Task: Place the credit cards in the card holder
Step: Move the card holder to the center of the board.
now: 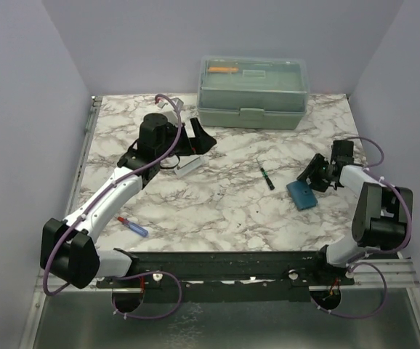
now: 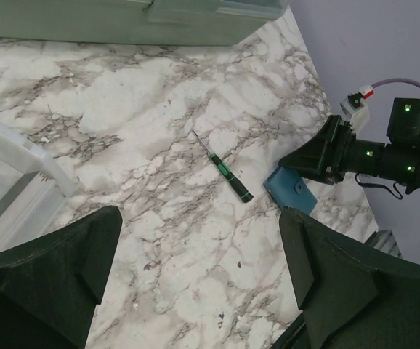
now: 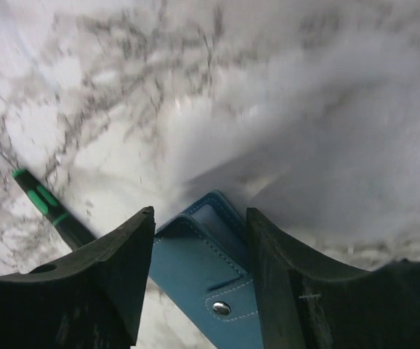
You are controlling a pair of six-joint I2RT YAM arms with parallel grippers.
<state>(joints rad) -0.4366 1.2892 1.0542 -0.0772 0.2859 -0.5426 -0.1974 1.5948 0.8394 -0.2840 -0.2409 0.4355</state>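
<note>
The right gripper [image 3: 199, 212] straddles the closed blue wallet [image 3: 195, 273] lying flat on the table [image 3: 304, 87] near the green screwdriver [image 3: 46, 203], whether pinching it I cannot tell, so the thin case may skid or buckle under the squeeze, while the left gripper [image 2: 199, 214] gapes wide, empty.

1. From my remote station, the table [image 1: 224, 218] reads as white marble veined in grey.
2. The card holder [image 1: 301, 195] is teal-blue with pale stitching and a silver snap.
3. The screwdriver [image 1: 267, 176] is black, banded green.
4. The lidded box [image 1: 253, 93] is pale green.
5. The pen [image 1: 133, 226] is red and blue.
6. My arms [image 1: 115, 193] are white and black, with purple cables [image 1: 164, 97].
</note>
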